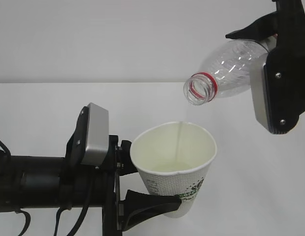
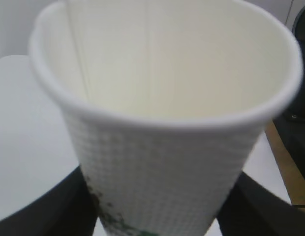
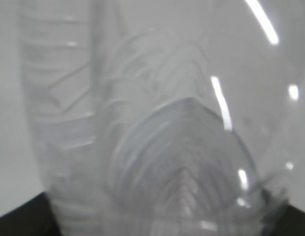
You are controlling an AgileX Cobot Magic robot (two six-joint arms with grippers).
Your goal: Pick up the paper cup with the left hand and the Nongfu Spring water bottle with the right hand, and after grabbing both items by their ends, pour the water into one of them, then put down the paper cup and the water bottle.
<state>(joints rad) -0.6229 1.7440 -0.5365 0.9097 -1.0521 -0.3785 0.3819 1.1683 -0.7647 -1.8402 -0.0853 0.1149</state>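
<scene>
**Pour under way, set-down to come**

While the left claw (image 1: 142,184) clamps the cup (image 1: 174,164) low on its wall, rim up and leaning slightly away from the claw, the pouring step looks in hand. A pale pool of water (image 1: 173,167) lies at the cup's bottom, beneath a faint streak that may be a stream. Beyond and above, the right claw (image 1: 270,64) grips the bottle (image 1: 226,73) by its body, mouth tipped down over the cup; it looks nearly empty. Next, I judge, comes righting the bottle, then lowering both
</scene>
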